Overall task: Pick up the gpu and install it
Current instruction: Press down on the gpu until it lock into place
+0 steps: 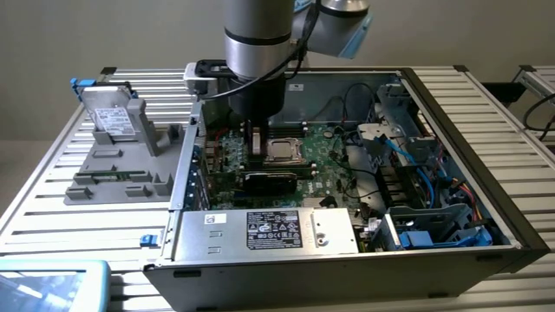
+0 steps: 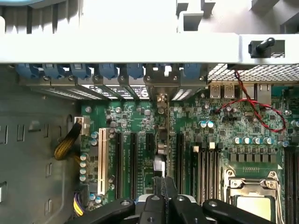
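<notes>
Slatted aluminium tabletop [image 1: 52,201] under a plain beige wall carries, at the exterior view's left, a grey fixture tray [image 1: 121,170] with a hard drive [image 1: 111,120] standing in it. To its right lies an open computer case [image 1: 451,195], motherboard [image 1: 321,169] exposed. Inside, the gripper [image 2: 164,186] is pinched on the gpu [image 2: 162,140], which stands edge-on over the expansion slots [image 2: 133,158].

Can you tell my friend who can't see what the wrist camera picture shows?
The claw is shut on the gpu, holding it edge-on over the green motherboard among the black slots. Blue clips line the case edge beyond it.
</notes>
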Robot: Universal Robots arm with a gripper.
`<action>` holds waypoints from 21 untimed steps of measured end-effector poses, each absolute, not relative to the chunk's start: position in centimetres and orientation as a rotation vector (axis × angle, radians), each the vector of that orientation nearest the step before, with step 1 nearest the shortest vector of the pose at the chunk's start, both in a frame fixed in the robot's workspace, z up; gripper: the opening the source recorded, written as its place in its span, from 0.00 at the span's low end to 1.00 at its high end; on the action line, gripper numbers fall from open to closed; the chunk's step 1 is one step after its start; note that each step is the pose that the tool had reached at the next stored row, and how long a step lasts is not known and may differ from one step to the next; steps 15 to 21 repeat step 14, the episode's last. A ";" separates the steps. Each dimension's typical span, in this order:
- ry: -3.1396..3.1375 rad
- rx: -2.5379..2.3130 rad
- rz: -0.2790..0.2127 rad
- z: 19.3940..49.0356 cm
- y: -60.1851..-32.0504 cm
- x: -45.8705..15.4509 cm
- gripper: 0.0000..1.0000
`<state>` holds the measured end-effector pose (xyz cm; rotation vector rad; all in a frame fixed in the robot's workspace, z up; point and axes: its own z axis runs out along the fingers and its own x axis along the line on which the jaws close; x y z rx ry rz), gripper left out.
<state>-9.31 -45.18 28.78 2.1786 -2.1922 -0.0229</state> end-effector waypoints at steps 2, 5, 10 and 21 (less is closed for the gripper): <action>-2.191 2.176 -0.027 29.3 -45.2 -9.4 0.12; -2.188 2.171 -0.036 29.5 -45.2 -9.4 0.12; -2.188 2.171 -0.036 29.5 -45.2 -9.4 0.12; -2.188 2.171 -0.036 29.5 -45.2 -9.4 0.12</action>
